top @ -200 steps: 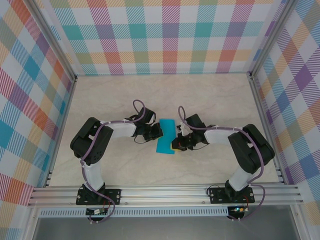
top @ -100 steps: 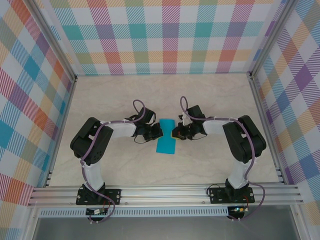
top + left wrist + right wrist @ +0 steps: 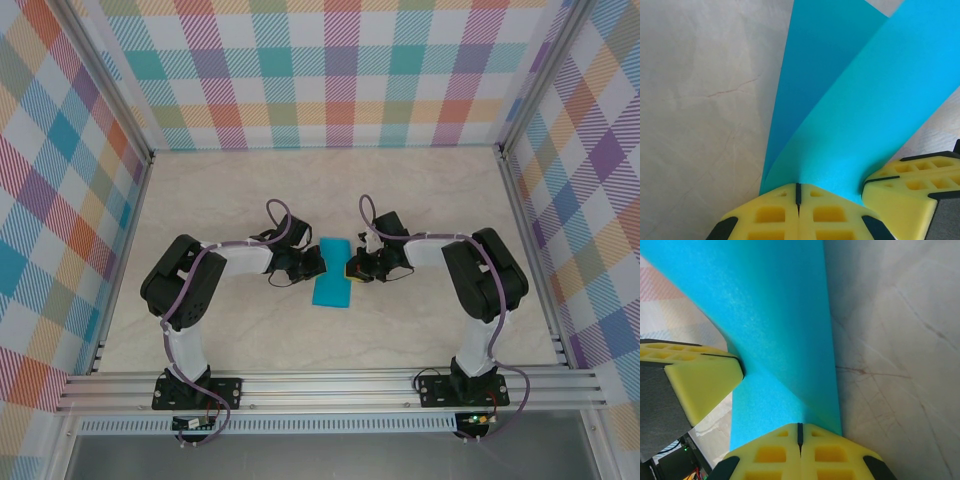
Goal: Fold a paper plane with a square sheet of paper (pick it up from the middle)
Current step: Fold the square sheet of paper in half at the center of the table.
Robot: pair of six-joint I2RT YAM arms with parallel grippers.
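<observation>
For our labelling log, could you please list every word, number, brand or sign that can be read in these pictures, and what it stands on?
None can be read. The square sheet of paper is plain teal, the yellow fingers bear no marks, and the small board by the left arm's base is too small to read.

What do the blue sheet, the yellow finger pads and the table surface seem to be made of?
Blue sheet: thin matte paper, bends in a smooth curve.
Finger pads: probably moulded plastic or rubber, with square pockets.
Table: looks like marble-patterned laminate or stone; faint veins.
</observation>
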